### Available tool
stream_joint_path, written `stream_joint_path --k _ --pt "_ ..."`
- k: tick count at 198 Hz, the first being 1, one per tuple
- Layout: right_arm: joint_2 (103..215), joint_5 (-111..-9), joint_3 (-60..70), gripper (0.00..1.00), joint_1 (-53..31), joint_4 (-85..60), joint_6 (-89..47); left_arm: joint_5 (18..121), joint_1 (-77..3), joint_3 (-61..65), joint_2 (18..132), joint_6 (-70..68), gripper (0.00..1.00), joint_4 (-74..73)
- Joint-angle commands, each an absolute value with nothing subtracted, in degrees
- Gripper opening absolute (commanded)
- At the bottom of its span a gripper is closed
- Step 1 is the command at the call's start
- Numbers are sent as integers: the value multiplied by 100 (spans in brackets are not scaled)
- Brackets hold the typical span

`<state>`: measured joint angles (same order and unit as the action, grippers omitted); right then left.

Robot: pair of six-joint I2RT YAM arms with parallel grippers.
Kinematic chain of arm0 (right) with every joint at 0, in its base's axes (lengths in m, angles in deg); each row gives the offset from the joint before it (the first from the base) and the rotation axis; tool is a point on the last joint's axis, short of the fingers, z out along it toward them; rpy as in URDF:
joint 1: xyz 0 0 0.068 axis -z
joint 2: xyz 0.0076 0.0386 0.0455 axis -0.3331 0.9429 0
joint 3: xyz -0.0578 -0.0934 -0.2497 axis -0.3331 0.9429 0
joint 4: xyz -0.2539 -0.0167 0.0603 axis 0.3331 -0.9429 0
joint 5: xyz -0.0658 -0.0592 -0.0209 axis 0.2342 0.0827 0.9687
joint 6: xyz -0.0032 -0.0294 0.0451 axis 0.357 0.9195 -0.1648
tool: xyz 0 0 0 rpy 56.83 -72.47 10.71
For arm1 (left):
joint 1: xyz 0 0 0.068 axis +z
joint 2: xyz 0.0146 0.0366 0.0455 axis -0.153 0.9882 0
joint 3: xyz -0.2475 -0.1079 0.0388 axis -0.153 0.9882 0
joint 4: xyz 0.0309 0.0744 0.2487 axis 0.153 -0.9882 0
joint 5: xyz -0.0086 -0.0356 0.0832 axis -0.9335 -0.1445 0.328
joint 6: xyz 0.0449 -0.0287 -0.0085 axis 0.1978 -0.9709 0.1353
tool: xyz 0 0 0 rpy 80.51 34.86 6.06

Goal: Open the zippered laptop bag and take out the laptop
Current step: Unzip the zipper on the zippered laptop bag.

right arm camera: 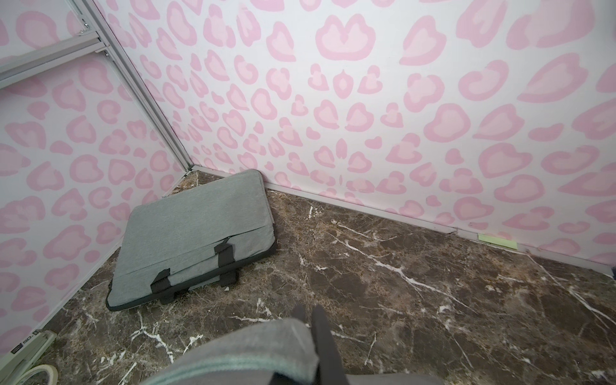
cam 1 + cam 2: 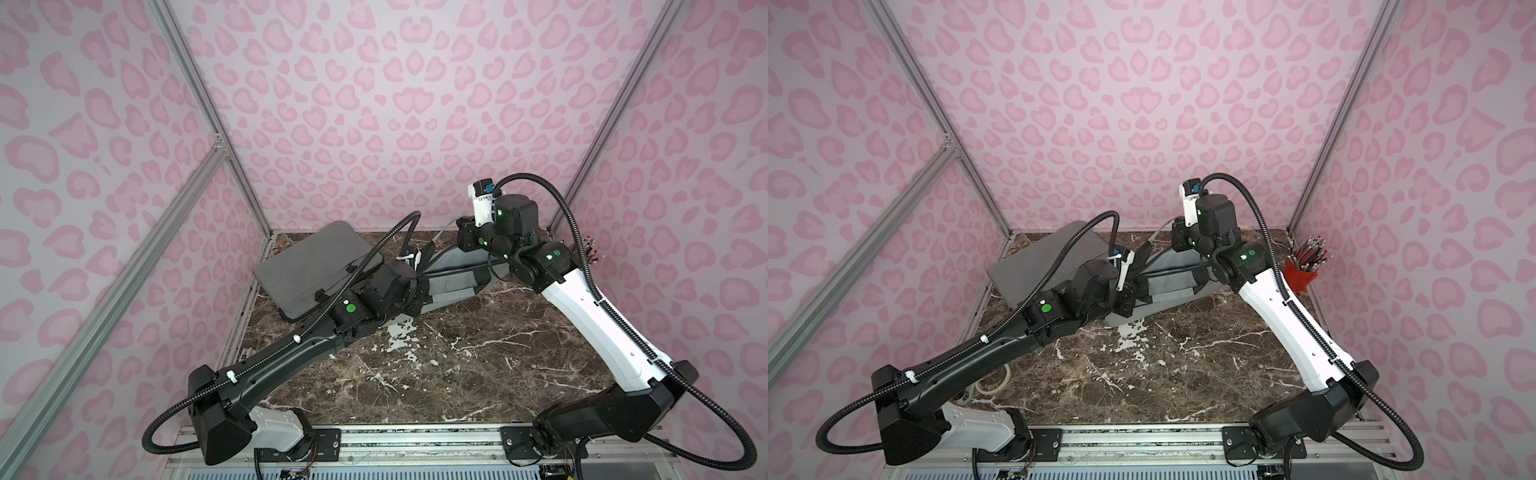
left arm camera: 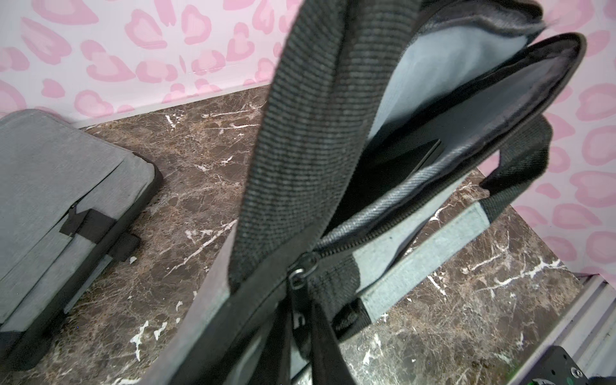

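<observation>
Room: walls (image 2: 374, 104) papered in pink hearts and spots close in a dark marble surface (image 2: 478, 365) veined with white.
Bag: the grey laptop bag (image 2: 451, 286) with black handles sits toward the back middle of the surface. It is stretched between the two arms, and its far end looks lifted clear of the marble.
Zip: in the left wrist view the zipper slider (image 3: 298, 280) sits at the near end of the mouth. Beyond it the mouth gapes wide, so the opening step looks as good as done.
Laptop: the laptop (image 3: 396, 163), a dark slab, lies inside the bag with one corner showing against the pale lining. None of it is out.
Left gripper: the left gripper (image 3: 301, 328) is at the slider end, its jaws drawn in close on what looks like the zipper pull (image 3: 299, 301) hanging from the slider.
Right gripper: the right gripper (image 1: 308, 316) is pinched tight on the fabric edge at the bag's far end and holds it up.
Long axis: the bag runs from the left gripper across to the right gripper, slanting away to the right. The laptop lies along that same line, inward from the slider.
Nearer arm: the left, I judge. It is right at the mouth with the laptop's corner just beyond, while the right is at the far end. It would first have to let go of the pull and get past the handle strap (image 3: 300, 140) that crosses the mouth.
Other sleeve: a second grey laptop sleeve (image 1: 196, 233) lies flat in the far left corner, well apart from both grippers.
</observation>
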<state>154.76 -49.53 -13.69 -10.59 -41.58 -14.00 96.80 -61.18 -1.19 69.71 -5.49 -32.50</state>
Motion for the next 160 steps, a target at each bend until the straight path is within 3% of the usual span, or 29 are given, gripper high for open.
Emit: stream_joint_path --k 1,20,160 --pt "15389 -4950 -1312 0 -1076 -3410 -1468 9958 -6110 -161 6966 -643 5 -3151" --pt "15341 -4896 -1264 0 -1074 -3380 -1468 9996 -6110 -146 6922 -630 0 -3088" --pt "14891 -4586 -366 0 -675 -2865 -1694 8905 -5779 -212 6392 -558 0 -3528"
